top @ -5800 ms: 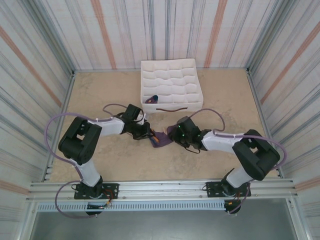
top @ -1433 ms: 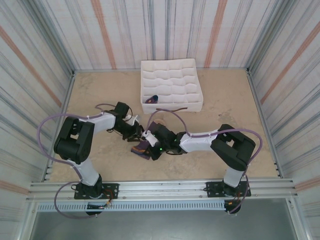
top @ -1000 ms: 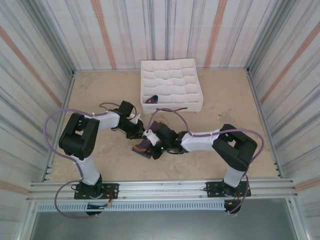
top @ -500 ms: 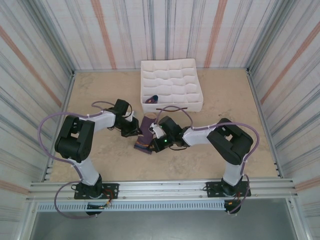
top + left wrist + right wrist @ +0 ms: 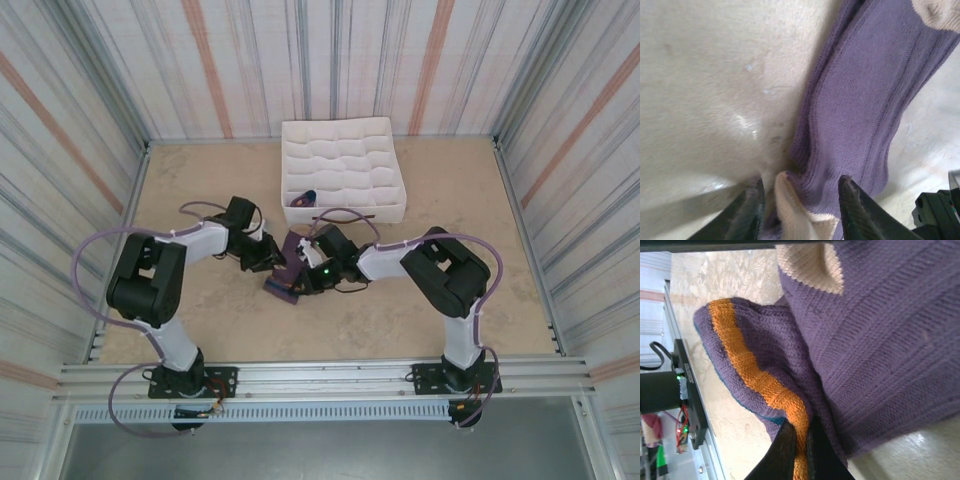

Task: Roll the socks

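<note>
The purple socks point(image 5: 289, 272) lie in a folded heap on the tan table between my two grippers. In the right wrist view, the right gripper point(image 5: 800, 428) is shut on the orange band point(image 5: 758, 374) of a sock, whose purple body point(image 5: 880, 340) folds over above it. The left gripper point(image 5: 801, 182) stands open at the heap's left side, its dark fingers point(image 5: 852, 210) straddling a cream-tipped end point(image 5: 795, 215) of the purple sock point(image 5: 865, 100). From above, the left gripper point(image 5: 270, 259) and the right gripper point(image 5: 306, 273) are close together at the heap.
A white fabric grid box point(image 5: 345, 212) stands just beyond the socks, with a small dark rolled bundle point(image 5: 308, 197) in its front-left compartment. Striped walls close in the table on three sides. A metal rail point(image 5: 320, 378) runs along the near edge.
The right gripper has moved left and then towards the box with the sock's orange band in it, folding the fabric over. The left gripper has stayed at the heap's left side.
</note>
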